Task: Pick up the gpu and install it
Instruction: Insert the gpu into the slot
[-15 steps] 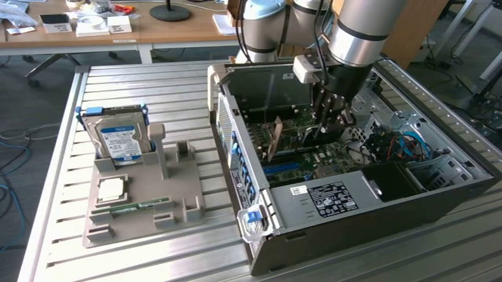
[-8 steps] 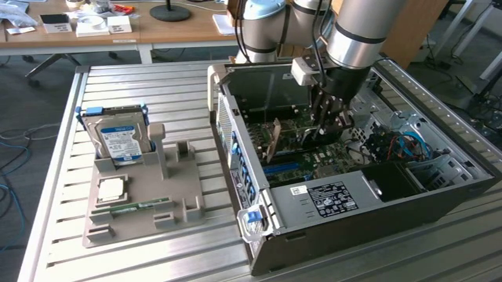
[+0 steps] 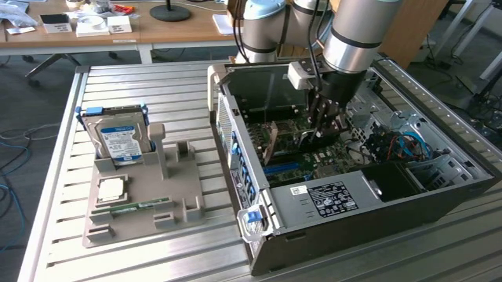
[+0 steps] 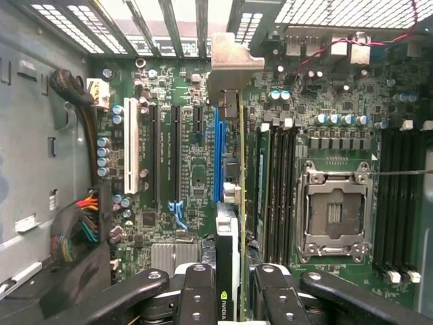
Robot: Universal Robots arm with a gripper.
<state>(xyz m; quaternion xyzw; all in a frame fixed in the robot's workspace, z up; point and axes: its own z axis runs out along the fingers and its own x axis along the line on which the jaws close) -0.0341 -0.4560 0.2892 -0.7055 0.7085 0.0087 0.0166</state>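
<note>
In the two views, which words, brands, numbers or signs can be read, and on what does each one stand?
"NVIDIA", with its logo: on the edge of the gpu held in the pincer, seen in the wrist view.
Blue-white label on the hard drive: too small to read.
White-and-black label on the power supply in the computer case: too small to read.
Printing on the motherboard: too small to read.

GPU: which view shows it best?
Wrist view: the GPU stands edge-on between the tool's fingers, silver bracket over the blue slot. In the exterior view it is a tilted card inside the case, partly hidden.
</note>
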